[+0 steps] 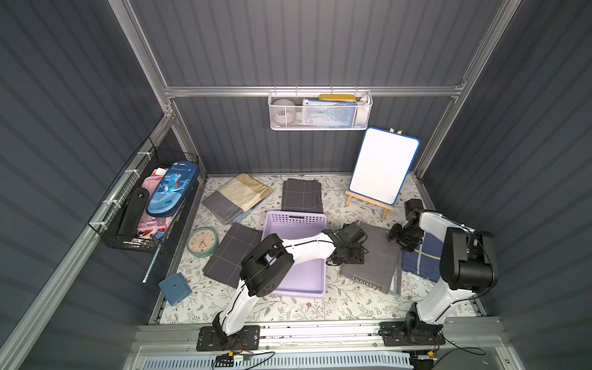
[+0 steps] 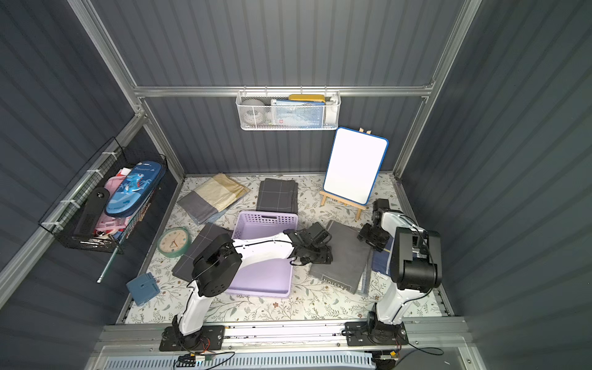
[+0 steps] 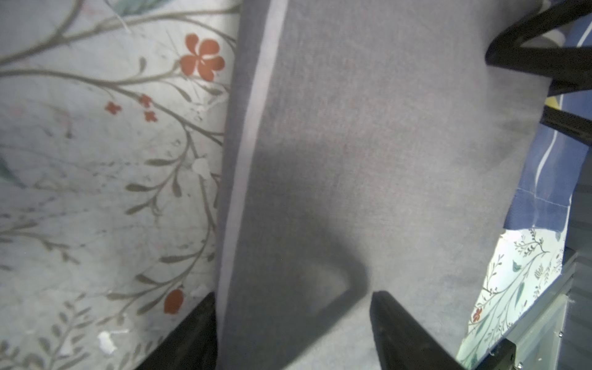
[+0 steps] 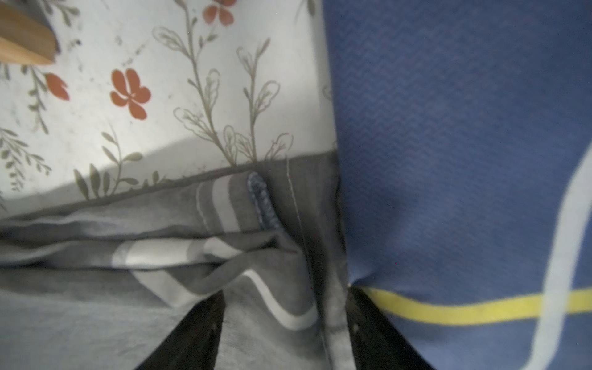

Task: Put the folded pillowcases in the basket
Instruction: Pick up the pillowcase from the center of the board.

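Floral tabletop (image 1: 320, 307), left end effector (image 3: 293, 294) apart over grey pillowcase (image 1: 374, 256), right end effector (image 4: 286, 291) apart

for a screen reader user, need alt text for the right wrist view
The right tool, black fingers apart, straddles the edge of a folded grey pillowcase, beside a navy cloth with a yellow stripe, on a floral table cover.

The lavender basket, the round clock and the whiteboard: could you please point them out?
Lavender basket (image 1: 296, 222): in a top view, on its perforated far wall.
Round clock (image 1: 202, 242): in a top view, centre of its face.
Whiteboard (image 1: 383, 165): in a top view, centre of its white surface.
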